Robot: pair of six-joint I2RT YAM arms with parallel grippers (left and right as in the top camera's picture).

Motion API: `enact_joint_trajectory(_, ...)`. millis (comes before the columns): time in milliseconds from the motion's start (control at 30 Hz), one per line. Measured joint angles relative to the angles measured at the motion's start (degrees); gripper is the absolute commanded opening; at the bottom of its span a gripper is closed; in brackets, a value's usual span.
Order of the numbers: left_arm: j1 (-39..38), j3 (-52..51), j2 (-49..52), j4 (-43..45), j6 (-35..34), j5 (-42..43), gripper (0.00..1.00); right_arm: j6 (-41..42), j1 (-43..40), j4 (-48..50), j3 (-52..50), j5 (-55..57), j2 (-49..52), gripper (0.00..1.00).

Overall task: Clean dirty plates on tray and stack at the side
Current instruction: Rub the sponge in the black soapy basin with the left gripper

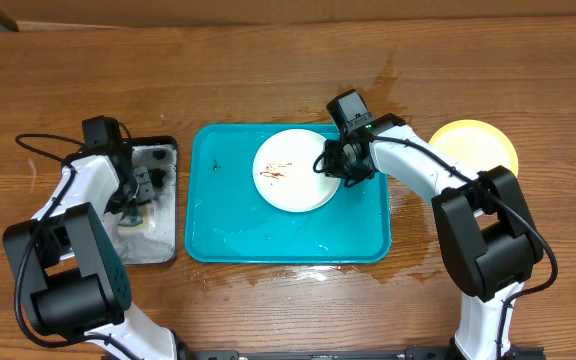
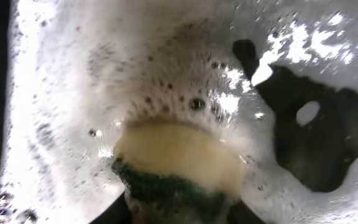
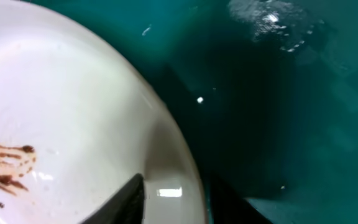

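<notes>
1. Straddling the right-hand rim of a round white plate [image 1: 293,185], the right gripper [image 1: 328,165] is reaching in over the right half of the large turquoise-blue rectangular plastic tray [image 1: 218,230]. One dark finger [image 3: 129,199] is lying over the plate's face and the other is sitting just outside the rim. They are not pinching it tight.
2. The white plate is sitting inside the turquoise tray, right of its centre, carrying thin brown smears [image 1: 275,172] on the half facing the tray's left end.
3. A round pale yellow-green plate [image 1: 473,140] is resting on the wooden table [image 1: 268,80] just beyond the turquoise tray's right end, partly hidden by the right arm.
4. The left gripper [image 1: 140,190] is hanging over a smaller black rectangular tray [image 1: 158,252] lying just beside the turquoise tray's left end.
5. Its jaws are closing around a yellow sponge [image 2: 179,155] with a green scouring side, white soapy foam [image 2: 73,93] lying all round it.
6. Water [image 1: 268,245] is glistening on the turquoise tray's floor along its near edge.
</notes>
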Motion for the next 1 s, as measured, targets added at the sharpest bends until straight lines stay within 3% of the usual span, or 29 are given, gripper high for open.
enact_joint_trajectory(67, 0.0, 0.0, 0.0, 0.6, 0.0, 1.4, 0.33, -0.3, 0.0, 0.9, 0.0, 0.0, 0.0, 0.47)
enact_joint_trajectory(167, 0.0, 0.0, 0.0, 0.4, 0.2, 2.4, 0.65, -1.4, 0.0, 2.1, 0.0, 0.0, 0.0, 0.47)
enact_joint_trajectory(233, 0.1, 0.2, 0.0, -0.7, -0.3, 2.6, 0.72, -1.8, -0.1, 2.0, 0.0, 0.0, 0.0, 0.47)
enact_joint_trajectory(333, 0.4, 0.5, 0.0, -4.8, -0.2, 2.9, 0.71, -2.2, -0.1, 1.7, 0.0, 0.0, 0.0, 0.47)
enact_joint_trajectory(533, 0.4, 0.6, -0.1, -9.8, 0.0, 3.3, 0.38, -2.6, -0.1, 1.4, 0.0, 0.0, 0.0, 0.49)
enact_joint_trajectory(600, 0.4, 0.6, -0.1, -10.4, -0.2, 3.4, 0.38, -2.6, -0.1, 1.4, 0.0, 0.0, 0.0, 0.49)
enact_joint_trajectory(667, 0.4, 0.6, -0.1, -10.3, -0.2, 3.4, 0.31, -2.6, -0.1, 1.4, 0.0, 0.0, 0.0, 0.49)
enact_joint_trajectory(733, 0.4, 0.6, -0.1, -9.7, -0.1, 3.4, 0.38, -2.6, -0.1, 1.6, 0.0, 0.0, 0.0, 0.52)
enact_joint_trajectory(767, 0.4, 0.6, -0.1, -9.3, 0.0, 3.3, 0.64, -2.6, -0.1, 1.9, 0.0, 0.0, 0.0, 0.57)
enact_joint_trajectory(800, 0.4, 0.6, -0.1, -9.0, -0.1, 3.3, 0.69, -2.6, -0.1, 2.3, 0.0, 0.2, 0.0, 0.59)
enact_joint_trajectory(1000, 0.4, 0.6, -0.1, -8.7, -0.2, 2.7, 0.74, -2.8, -0.1, 4.4, -0.2, 2.3, 0.0, 0.59)
